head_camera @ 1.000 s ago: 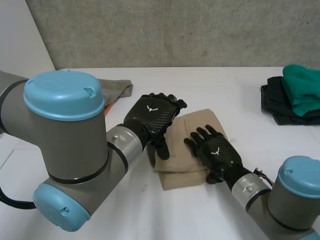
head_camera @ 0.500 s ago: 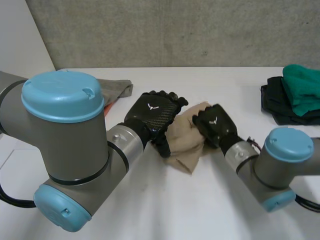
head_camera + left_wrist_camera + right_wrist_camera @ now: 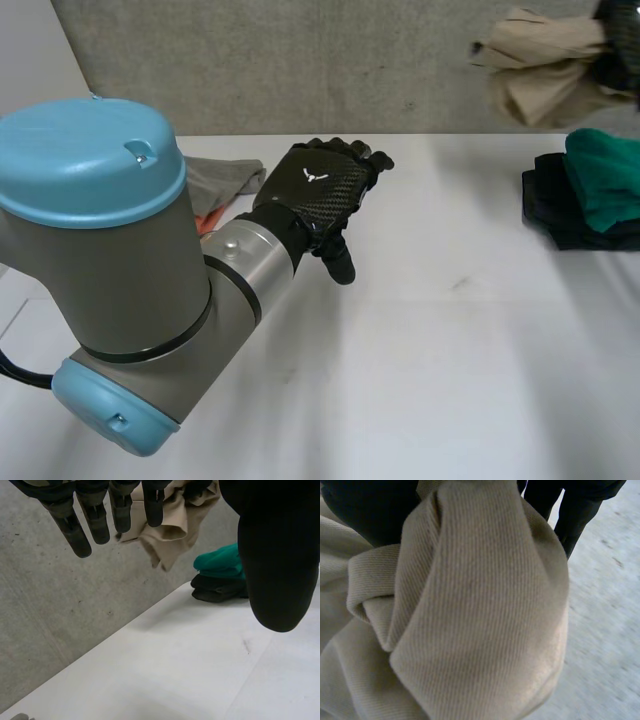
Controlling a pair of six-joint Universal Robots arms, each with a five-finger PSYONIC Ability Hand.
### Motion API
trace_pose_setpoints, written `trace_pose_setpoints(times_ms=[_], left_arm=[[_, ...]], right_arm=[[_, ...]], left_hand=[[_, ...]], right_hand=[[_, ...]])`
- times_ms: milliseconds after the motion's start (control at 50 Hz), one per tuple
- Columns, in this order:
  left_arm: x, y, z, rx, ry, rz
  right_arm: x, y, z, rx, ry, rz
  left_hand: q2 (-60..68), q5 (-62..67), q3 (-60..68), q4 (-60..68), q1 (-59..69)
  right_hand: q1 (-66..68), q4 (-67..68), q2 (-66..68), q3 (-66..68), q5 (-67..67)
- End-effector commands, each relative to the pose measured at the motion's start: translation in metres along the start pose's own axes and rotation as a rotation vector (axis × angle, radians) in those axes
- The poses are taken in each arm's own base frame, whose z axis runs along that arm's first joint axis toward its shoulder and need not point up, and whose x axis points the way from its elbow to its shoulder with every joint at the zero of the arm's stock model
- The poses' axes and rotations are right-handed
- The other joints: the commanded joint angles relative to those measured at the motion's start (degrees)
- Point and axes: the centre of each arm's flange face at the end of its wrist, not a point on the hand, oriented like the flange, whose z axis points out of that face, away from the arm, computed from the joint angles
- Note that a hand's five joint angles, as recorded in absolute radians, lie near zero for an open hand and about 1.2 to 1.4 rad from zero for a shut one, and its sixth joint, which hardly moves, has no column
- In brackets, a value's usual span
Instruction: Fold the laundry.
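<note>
My right hand [image 3: 622, 40] is raised high at the far right, above the table, with its fingers [image 3: 367, 512] curled round a bunched tan cloth [image 3: 545, 65] that hangs crumpled from it. In the right wrist view the tan cloth [image 3: 470, 610] is pressed against the palm. The tan cloth [image 3: 172, 527] also hangs beyond my left hand's fingertips. My left hand [image 3: 315, 190] hovers over the bare middle of the table [image 3: 450, 350], fingers [image 3: 95, 517] straight, holding nothing.
A stack of folded clothes, green [image 3: 605, 180] on black [image 3: 560, 215], lies at the table's right edge, below the lifted cloth. A grey cloth [image 3: 225, 180] with some orange lies behind my left forearm. A concrete wall stands behind the table.
My right hand closed on the folded tan cloth, pulled it off the table and swung it up to the far right. My left hand stayed about where it was, now over bare table.
</note>
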Motion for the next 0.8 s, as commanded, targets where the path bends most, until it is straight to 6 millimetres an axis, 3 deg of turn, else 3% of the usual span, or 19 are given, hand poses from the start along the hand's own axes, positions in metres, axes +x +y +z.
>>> trace_pose_setpoints(times_ms=[20,100,140,220,340,460,580,600,640,660,800], left_arm=[[0.005,0.0,-0.001,0.004,0.013,0.001],[0.01,-0.002,-0.002,0.016,0.037,0.002],[0.012,-0.002,-0.002,0.019,0.052,0.003],[0.016,-0.001,-0.002,0.021,0.094,0.0],[0.02,0.002,-0.003,0.015,0.129,-0.004],[0.022,0.003,-0.005,0.012,0.139,-0.003],[0.024,0.003,-0.006,0.012,0.145,-0.003],[0.024,0.003,-0.006,0.012,0.145,-0.004],[0.024,0.002,-0.006,0.014,0.145,-0.004],[0.024,0.002,-0.006,0.014,0.145,-0.004],[0.025,-0.008,-0.012,0.044,0.148,-0.002]], right_arm=[[0.061,0.077,-0.005,-0.052,0.005,-0.005],[0.087,0.127,-0.026,-0.117,-0.002,0.062],[0.095,0.156,-0.041,-0.149,-0.022,0.115],[0.1,0.196,-0.069,-0.196,-0.067,0.145],[0.106,0.218,-0.092,-0.243,-0.073,0.165],[0.113,0.214,-0.093,-0.245,-0.062,0.158],[0.123,0.187,-0.083,-0.226,-0.025,0.136],[0.126,0.178,-0.082,-0.233,-0.004,0.138],[0.127,0.167,-0.08,-0.235,0.01,0.138],[0.129,0.162,-0.08,-0.236,0.019,0.136],[0.131,0.119,-0.084,-0.309,0.044,0.139]], left_hand=[[-0.1,-1.0,-0.5,0.1,0.9],[-0.3,-1.2,-0.7,-0.1,0.7],[-0.1,-1.0,-0.5,0.1,0.9],[-0.1,-1.0,-0.5,0.1,0.9],[-0.3,-1.2,-0.7,-0.1,0.7],[-0.8,-1.7,-1.2,-0.6,0.2],[-0.8,-1.7,-1.2,-0.6,0.2],[-0.8,-1.7,-1.2,-0.6,0.2],[-0.8,-1.7,-1.2,-0.6,0.2],[-0.8,-1.7,-1.2,-0.6,0.2],[-0.8,-1.7,-1.2,-0.6,0.2]], right_hand=[[26.5,11.5,13.9,13.5,16.8],[26.5,11.5,13.9,13.5,16.8],[26.5,11.5,13.9,13.5,16.8],[26.5,11.5,13.9,13.5,16.8],[26.5,11.5,13.9,13.5,16.8],[26.5,11.5,13.9,13.5,16.8],[26.5,11.5,13.9,13.5,16.8],[-4.5,-19.4,-17.0,-17.5,-14.1],[-37.6,-52.6,-50.1,-50.6,-47.2],[-43.5,-58.5,-56.1,-56.5,-53.2],[-43.5,-58.5,-56.1,-56.5,-53.2]])
